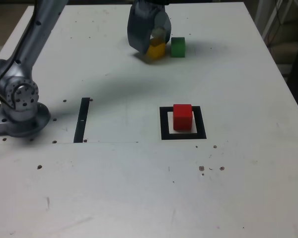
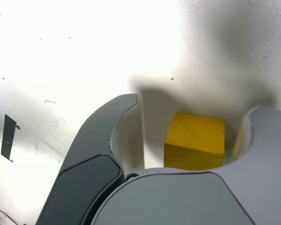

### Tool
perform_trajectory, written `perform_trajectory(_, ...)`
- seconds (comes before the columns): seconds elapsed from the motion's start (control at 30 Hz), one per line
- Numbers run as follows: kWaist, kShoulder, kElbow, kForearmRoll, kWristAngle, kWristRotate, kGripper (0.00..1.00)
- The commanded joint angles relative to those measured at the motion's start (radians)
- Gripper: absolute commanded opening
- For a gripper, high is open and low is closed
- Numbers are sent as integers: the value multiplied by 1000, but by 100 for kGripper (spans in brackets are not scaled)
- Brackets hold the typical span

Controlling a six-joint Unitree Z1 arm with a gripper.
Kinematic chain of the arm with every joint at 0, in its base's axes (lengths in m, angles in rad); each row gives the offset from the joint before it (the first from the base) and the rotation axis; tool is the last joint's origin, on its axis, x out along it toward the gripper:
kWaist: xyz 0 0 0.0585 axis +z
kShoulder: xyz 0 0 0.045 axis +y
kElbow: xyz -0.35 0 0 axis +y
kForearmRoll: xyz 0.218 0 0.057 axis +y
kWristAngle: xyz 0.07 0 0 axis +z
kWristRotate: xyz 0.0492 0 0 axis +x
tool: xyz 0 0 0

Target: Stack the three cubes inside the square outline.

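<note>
Jaws spread around yellow cube point(image 2: 195, 140), one on each side. Clear gap between cube and the dark jaw; other side very near the pale jaw, contact not possible to tell. Cube resting on table point(image 1: 238, 188), not lifted. Gripper point(image 2: 189, 129) low over the table, at the far part of it in the exterior view, partly covering the yellow cube there point(image 1: 156, 49).

Just outside the jaws, on the exterior view's right: green cube point(image 1: 178, 47), beside the yellow one, a small gap between them.

Well apart from the jaws, toward the camera in the exterior view: red cube point(image 1: 183, 117), standing inside the outline point(image 1: 165, 124), on its pale centre.

Farther out, to the exterior view's left of the outline: thin black strip point(image 1: 82, 120), flat on the table. Beyond it, arm base point(image 1: 20, 106).
</note>
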Motion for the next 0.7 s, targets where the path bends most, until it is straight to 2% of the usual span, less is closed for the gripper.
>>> perform_trajectory(0.0,2,4,-7,7,3,-1,34)
perform_trajectory(0.13,2,4,-11,4,7,1,25)
perform_trajectory(0.67,2,1,-12,7,6,7,24)
